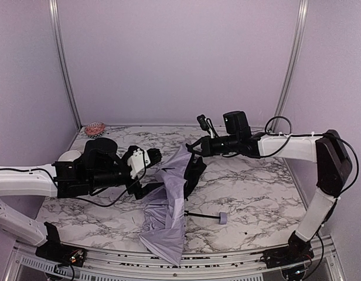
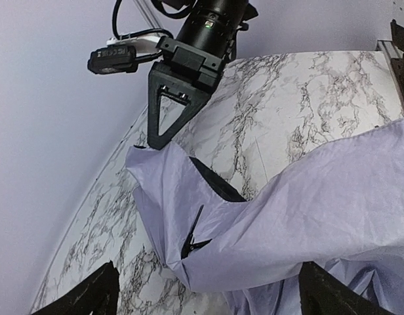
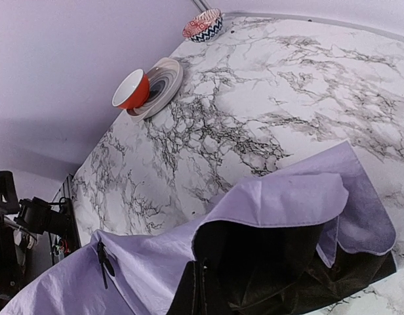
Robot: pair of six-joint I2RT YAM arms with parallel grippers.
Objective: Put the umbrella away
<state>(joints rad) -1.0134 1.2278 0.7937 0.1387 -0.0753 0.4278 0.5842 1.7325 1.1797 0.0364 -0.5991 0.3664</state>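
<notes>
Top view: the collapsed pale lavender fabric umbrella [image 1: 169,205] sprawls mid-table on the white marble tabletop [image 1: 256,193]. The right gripper [image 1: 191,147] is clamped on its raised edge, and the left gripper [image 1: 156,157] gapes beside it.
Left wrist: the fabric shows between that gripper's wide-spread jaws.
Right wrist: a tilted red bowl [image 3: 131,90] with a white inside leans on a striped plate [image 3: 168,75]. A patterned bowl [image 3: 203,25] sits beyond.

The umbrella [image 1: 169,216] lies half collapsed in the middle of the marble tabletop [image 1: 256,193]. Its lavender fabric [image 1: 174,175] rises to a peak toward the centre and trails down over the near edge. The thin black shaft [image 1: 201,216] lies flat, pointing toward the right edge and ending in the small lavender handle [image 1: 222,218]. The right gripper [image 1: 194,147] pinches the fabric's raised peak. The left gripper [image 1: 155,171] hovers spread wide just beside the fabric's left side. A patterned bowl [image 1: 95,128] sits in the far left corner.
</notes>
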